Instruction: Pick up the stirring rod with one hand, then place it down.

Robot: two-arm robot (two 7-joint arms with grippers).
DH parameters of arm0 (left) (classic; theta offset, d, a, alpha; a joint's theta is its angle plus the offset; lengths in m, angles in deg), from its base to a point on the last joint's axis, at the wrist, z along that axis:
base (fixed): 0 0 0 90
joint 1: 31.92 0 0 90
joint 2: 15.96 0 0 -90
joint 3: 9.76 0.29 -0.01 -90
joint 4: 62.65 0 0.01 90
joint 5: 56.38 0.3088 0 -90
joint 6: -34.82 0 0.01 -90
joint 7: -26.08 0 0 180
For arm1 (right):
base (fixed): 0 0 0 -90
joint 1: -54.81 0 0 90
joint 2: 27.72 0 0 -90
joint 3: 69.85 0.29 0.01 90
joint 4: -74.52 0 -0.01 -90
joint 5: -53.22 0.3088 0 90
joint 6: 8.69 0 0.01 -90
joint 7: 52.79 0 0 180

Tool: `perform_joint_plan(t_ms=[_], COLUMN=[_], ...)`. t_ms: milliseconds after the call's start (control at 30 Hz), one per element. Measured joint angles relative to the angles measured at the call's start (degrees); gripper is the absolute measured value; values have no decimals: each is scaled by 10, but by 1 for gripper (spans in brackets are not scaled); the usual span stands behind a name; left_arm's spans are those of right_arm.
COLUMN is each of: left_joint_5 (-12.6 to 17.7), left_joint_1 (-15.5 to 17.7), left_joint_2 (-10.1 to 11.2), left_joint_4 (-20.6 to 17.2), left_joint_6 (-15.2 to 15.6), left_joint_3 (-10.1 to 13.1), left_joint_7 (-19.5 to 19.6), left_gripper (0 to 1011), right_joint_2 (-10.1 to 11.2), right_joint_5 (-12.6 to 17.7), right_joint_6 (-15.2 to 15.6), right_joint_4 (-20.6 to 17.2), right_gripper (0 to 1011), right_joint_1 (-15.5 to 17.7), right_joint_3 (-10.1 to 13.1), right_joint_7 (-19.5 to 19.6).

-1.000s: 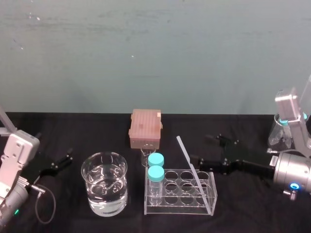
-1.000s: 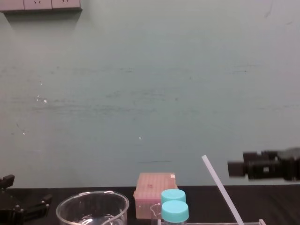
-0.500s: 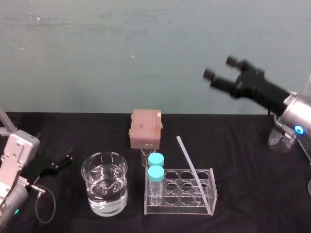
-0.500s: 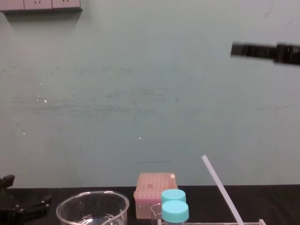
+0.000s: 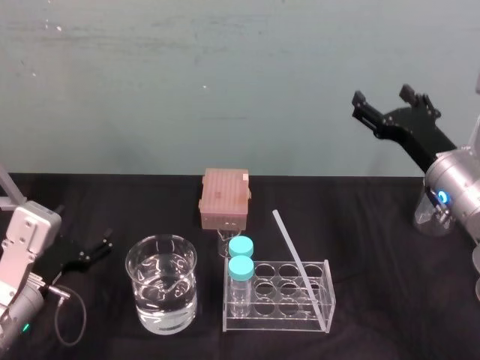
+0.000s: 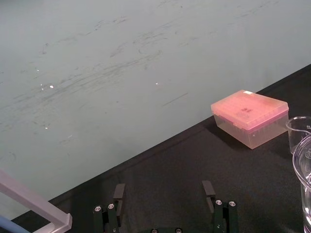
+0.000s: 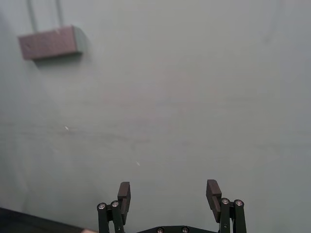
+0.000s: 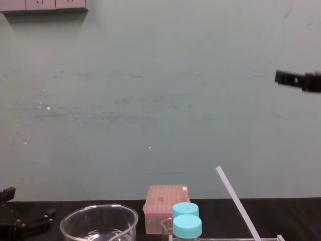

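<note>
You've got the rack (image 5: 274, 305) front-centre on the table (image 5: 375, 285), with the water beaker (image 5: 161, 294) just beside it on its left. Two vials (image 5: 241, 268) sit in the rack's left column, one behind the other. The stirring rod (image 5: 300, 268) has its foot in the rack's right front corner, tilted with its top back and to the left. The box (image 5: 224, 198) is behind the rack's left end, with a small glass (image 5: 223, 241) between them. The flask (image 5: 430, 214) is far right, well apart. The left gripper (image 5: 101, 244) sits low, left of the beaker. The right gripper (image 5: 381, 97) is high above the table's right side.
</note>
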Motion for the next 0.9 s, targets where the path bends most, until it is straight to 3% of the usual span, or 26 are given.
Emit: perform_joint_plan(t_ms=[267,900], left_joint_5=[0,0], left_joint_1=[0,0], left_joint_2=[0,0], left_joint_4=[0,0], left_joint_6=[0,0], left_joint_3=[0,0], left_joint_7=[0,0], left_gripper=[1005,1005], right_joint_2=[-11,-11], right_joint_5=[-1,-3], right_joint_6=[34,29], right_joint_4=[13,13], right_gripper=[1003,1003], right_joint_1=[10,9], right_joint_3=[8,6], right_joint_7=[12,14])
